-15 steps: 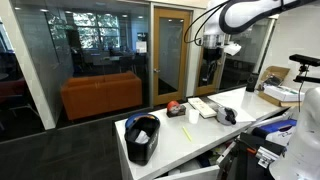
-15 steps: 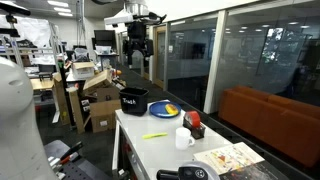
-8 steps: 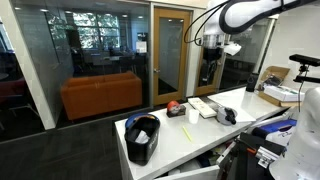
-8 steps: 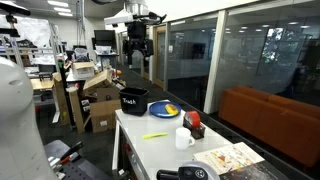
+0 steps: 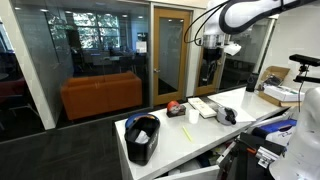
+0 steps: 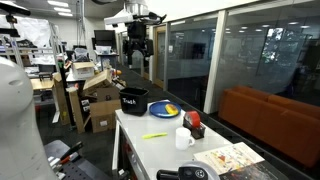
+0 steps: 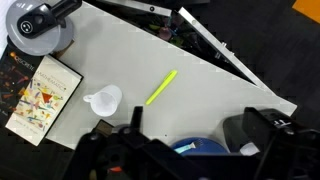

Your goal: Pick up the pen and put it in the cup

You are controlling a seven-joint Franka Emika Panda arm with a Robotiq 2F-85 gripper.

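The yellow-green pen [image 7: 161, 87] lies flat on the white table, a little apart from the small white cup [image 7: 103, 99], which stands upright. Both also show in an exterior view, the pen [image 6: 155, 136] near the table's edge and the cup [image 6: 184, 137] beside it. The cup shows in the exterior view [image 5: 192, 113] too. My gripper [image 5: 208, 75] hangs high above the table, also seen in the exterior view [image 6: 138, 62]. In the wrist view its fingers [image 7: 198, 128] are spread apart and hold nothing.
A black bin [image 5: 142, 138] [image 6: 133, 100] stands at one end of the table [image 7: 210, 80]. A blue plate [image 6: 165, 110] [image 7: 200, 148] lies next to it. A small red object [image 6: 192, 120], a picture book [image 7: 40, 95] and a round grey device [image 7: 40, 25] sit near the cup.
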